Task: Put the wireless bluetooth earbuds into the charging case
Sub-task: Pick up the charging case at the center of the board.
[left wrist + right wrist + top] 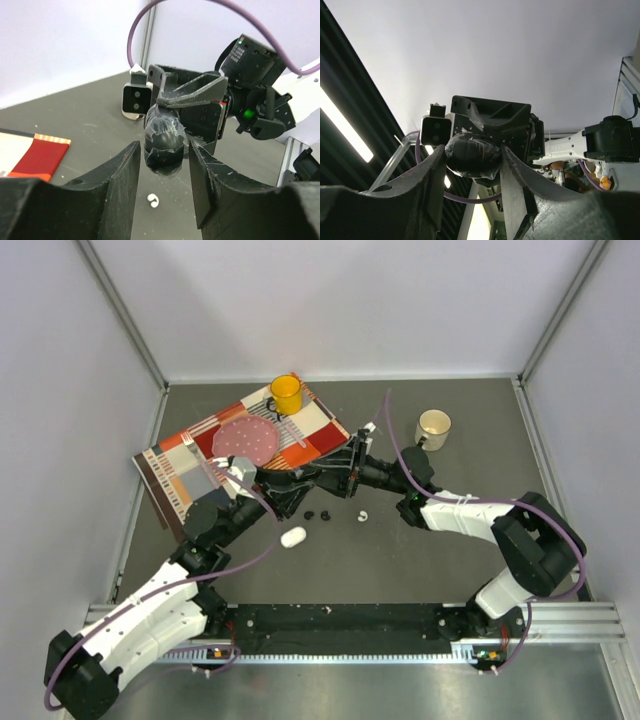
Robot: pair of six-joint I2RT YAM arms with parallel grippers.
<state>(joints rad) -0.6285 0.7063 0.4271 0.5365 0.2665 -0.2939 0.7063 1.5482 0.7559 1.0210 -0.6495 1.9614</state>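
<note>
While the right gripper (472, 150) clamps the black charging case (470, 159) in mid-air, the left gripper (164, 147) brackets it with jaws parted, a slim gap on each side. Whether a bud sits inside cannot be told. One white earbud (362, 515) and two black earbuds (311, 515) lie loose on the table (420, 550), near a white case (293, 537). The yellow mug (286, 393) and cream mug (433, 426) are too small to read inside.
</note>
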